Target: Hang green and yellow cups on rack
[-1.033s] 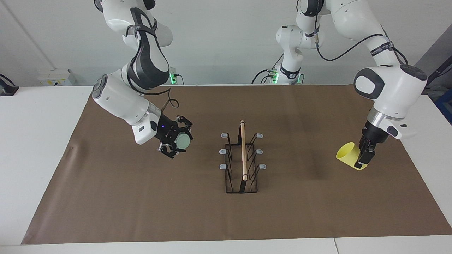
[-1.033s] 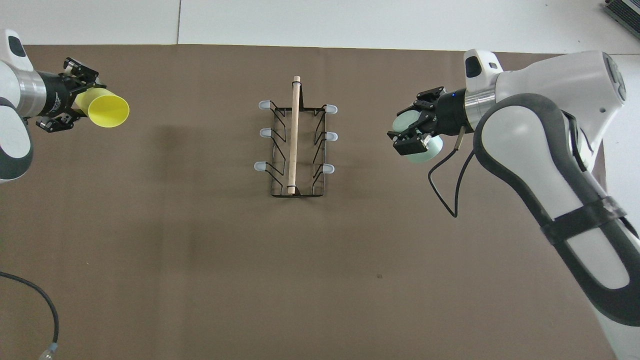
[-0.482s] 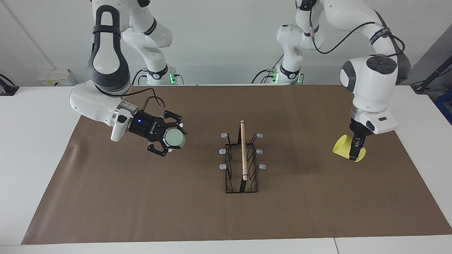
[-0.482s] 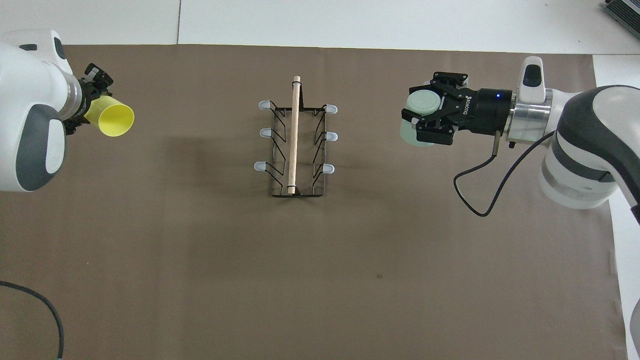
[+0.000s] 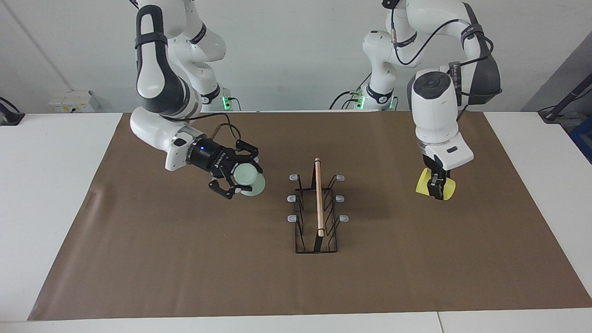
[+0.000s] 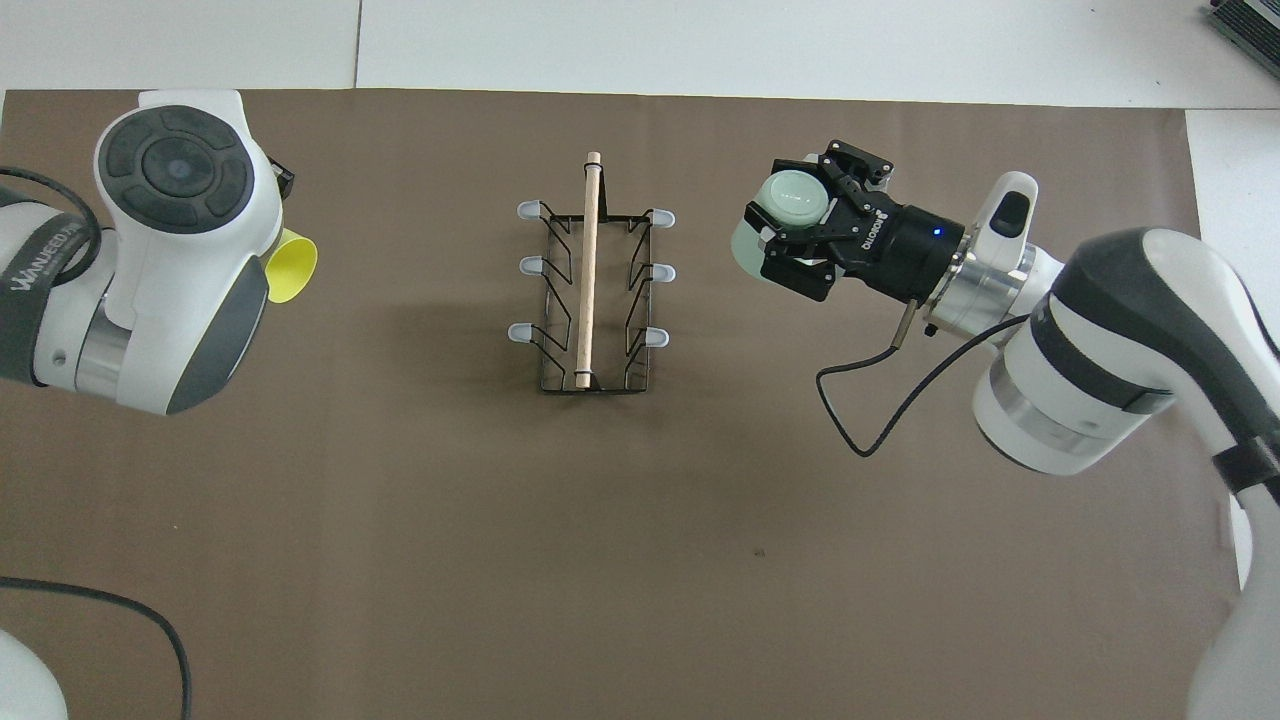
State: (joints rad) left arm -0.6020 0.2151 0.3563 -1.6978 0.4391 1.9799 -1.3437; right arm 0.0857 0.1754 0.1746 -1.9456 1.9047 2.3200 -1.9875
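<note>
1. The right gripper (image 5: 241, 180), jaws pinching the green cup (image 5: 249, 180), is over the brown mat (image 5: 185, 259) at the rack's (image 5: 317, 208) nine o'clock in the facing view.
2. The left gripper (image 5: 437, 185), jaws clamped on the yellow cup (image 5: 422, 181), is at three o'clock.

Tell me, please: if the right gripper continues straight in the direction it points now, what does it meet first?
Probably the rack. The right gripper, shut on the green cup, points roughly sideways at the rack's prongs, with bare mat between. Its height against the prongs is hard to judge.
</note>
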